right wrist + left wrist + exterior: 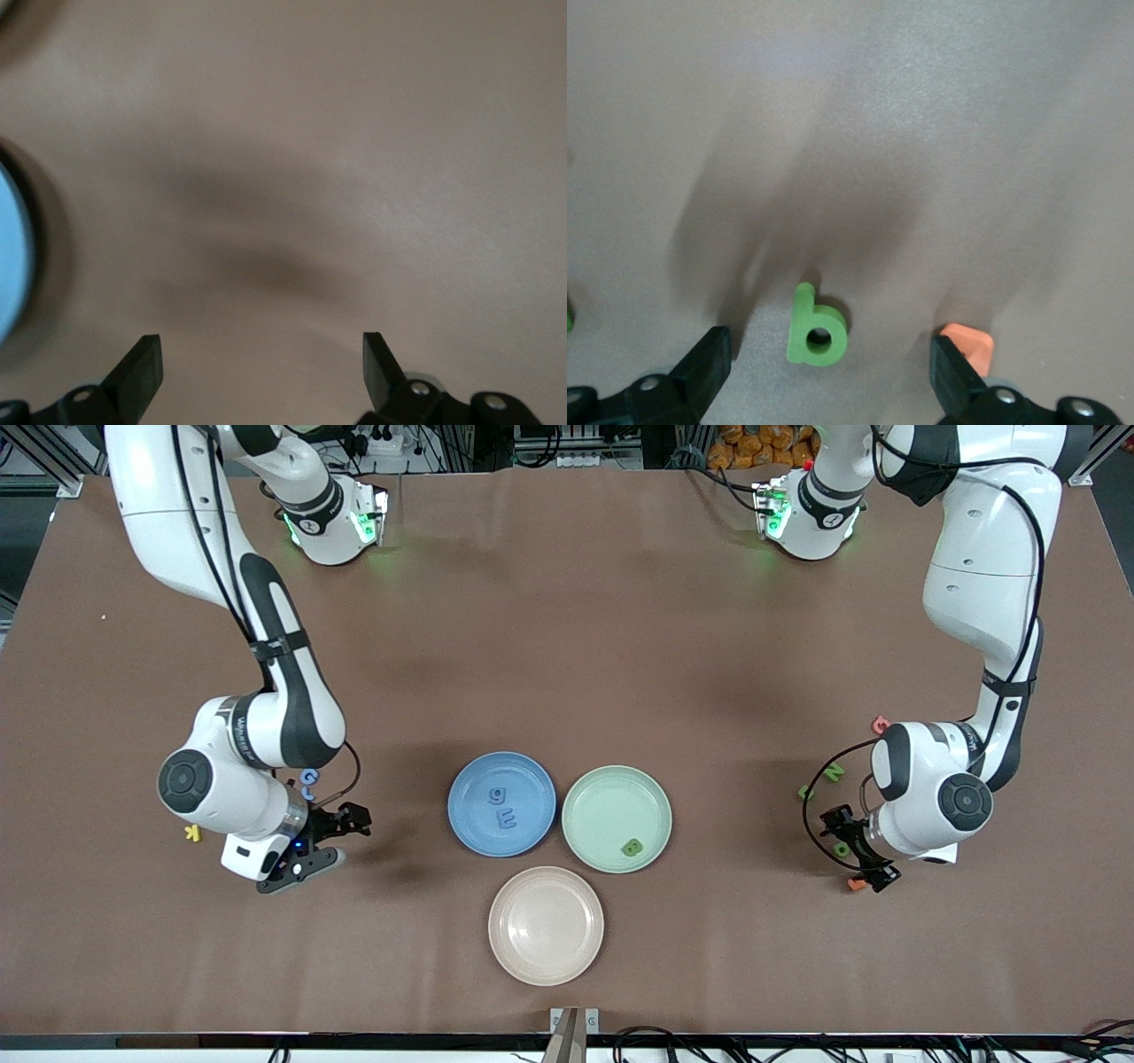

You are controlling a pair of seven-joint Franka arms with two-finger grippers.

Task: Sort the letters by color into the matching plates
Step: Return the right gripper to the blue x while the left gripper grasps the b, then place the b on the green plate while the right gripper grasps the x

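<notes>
pink plate [546, 926] sits nearest you | blue plate [501, 804] has g and E, green plate [617, 818] has a B [632, 848] | left gripper [833, 372] spread wide, empty, over the green b [814, 327] | right gripper [321, 843] wide open too, holding nothing, beside the blue plate

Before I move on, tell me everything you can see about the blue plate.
The medium blue round plate is shallow and matte, plastic-looking, with a raised rim. It sits flat on the brown table, toward the right arm's end, beside the pale mint green plate, rims nearly touching, and farther from the front camera than the pale pink plate. Inside lie two small blue letters, a g and an E. No pincer touches it.
</notes>
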